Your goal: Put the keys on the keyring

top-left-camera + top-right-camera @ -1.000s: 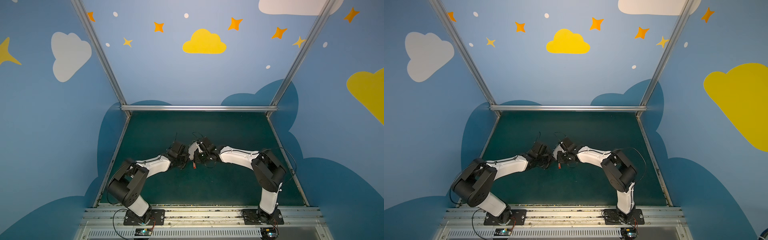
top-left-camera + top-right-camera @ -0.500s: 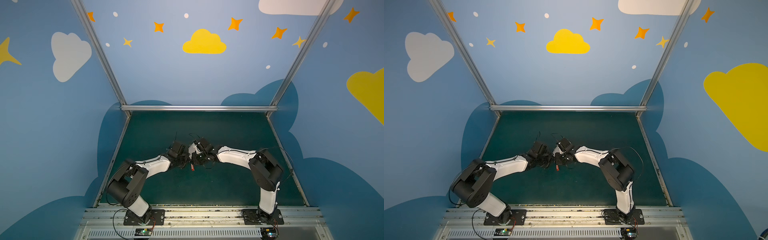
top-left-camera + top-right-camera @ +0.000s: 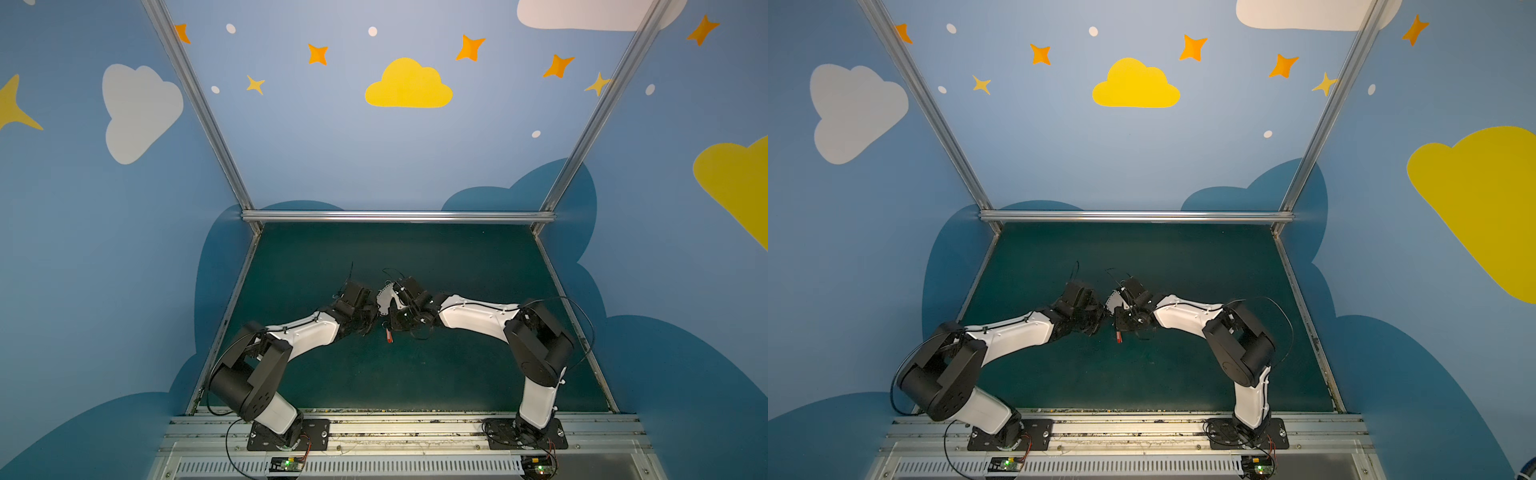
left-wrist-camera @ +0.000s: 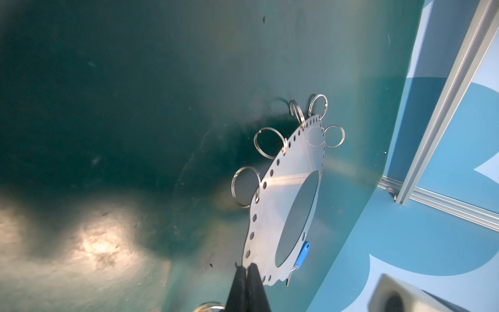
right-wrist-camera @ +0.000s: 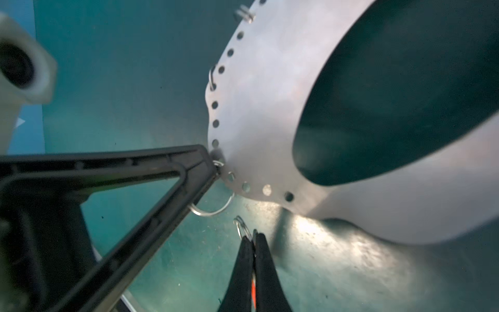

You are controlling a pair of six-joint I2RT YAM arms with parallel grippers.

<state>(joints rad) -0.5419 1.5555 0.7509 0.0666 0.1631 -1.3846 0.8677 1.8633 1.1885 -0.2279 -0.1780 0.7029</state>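
Observation:
The keyring (image 4: 280,189), a flat grey oval plate with a big oval hole and several wire rings, is held tilted above the mat between the two arms, in both top views (image 3: 385,298) (image 3: 1113,300). My left gripper (image 4: 246,268) is shut on its holed edge; its black finger (image 5: 172,173) meets the plate's edge (image 5: 270,108) at a wire ring. A key with a blue tag (image 4: 303,254) hangs at the plate's rim. My right gripper (image 5: 253,235) is shut on the key with the red-orange tag (image 3: 389,335) (image 3: 1119,336); its small split ring (image 5: 240,227) sticks out at the tips, just below the plate.
The dark green mat (image 3: 374,374) is fenced by aluminium rails at the back (image 3: 395,216) and sides, with blue painted walls behind. Both arm bases stand on the front rail (image 3: 395,428). The other arm's white housing (image 5: 21,67) (image 4: 405,297) is close by.
The right arm's wrist has edged slightly right, away from the keyring. The left arm and plate have barely moved. Both grips are unchanged.

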